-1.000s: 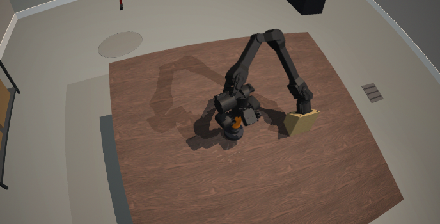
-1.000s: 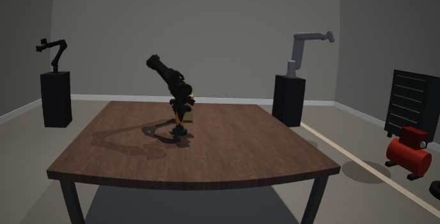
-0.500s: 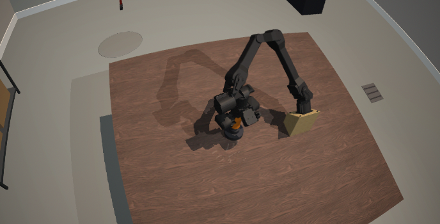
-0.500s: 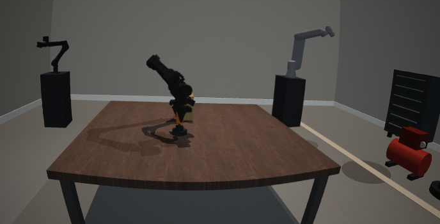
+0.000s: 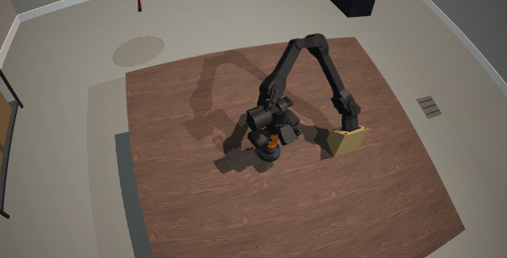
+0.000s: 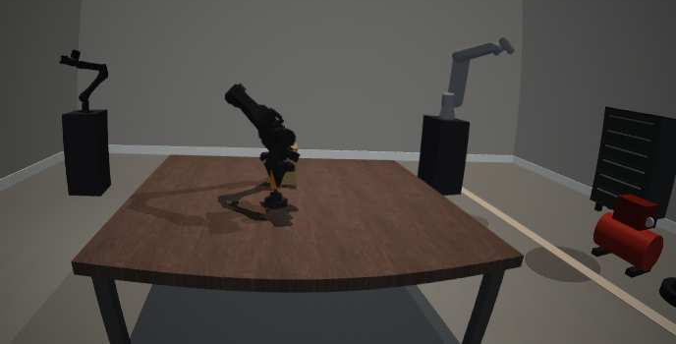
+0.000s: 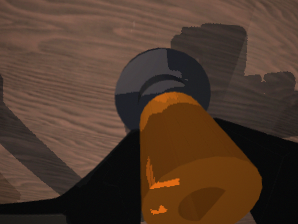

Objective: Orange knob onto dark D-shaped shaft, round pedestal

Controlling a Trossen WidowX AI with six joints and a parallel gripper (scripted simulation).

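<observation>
The orange knob [image 5: 273,141] [image 6: 275,186] [image 7: 185,137] is held upright or nearly so over the dark round pedestal [image 5: 270,158] [image 6: 275,203] [image 7: 131,80]. My gripper [image 5: 273,139] [image 6: 276,179] [image 7: 174,131] is shut on the knob, one finger on each side. In the exterior view a short, narrow dark part shows between the knob's lower end and the pedestal's wide base. The wrist view shows a D-shaped opening in the knob's near end and the pedestal's raised collar just beyond its far end. The shaft's flat side is hidden; whether the shaft is inside the knob I cannot tell.
The arm's yellowish base block [image 5: 346,143] [image 6: 290,179] stands on the wooden table [image 5: 295,208] [image 6: 344,238], beyond the pedestal in the exterior view. The arm's shadow falls across the table around the pedestal. Other arms on black stands are off the table.
</observation>
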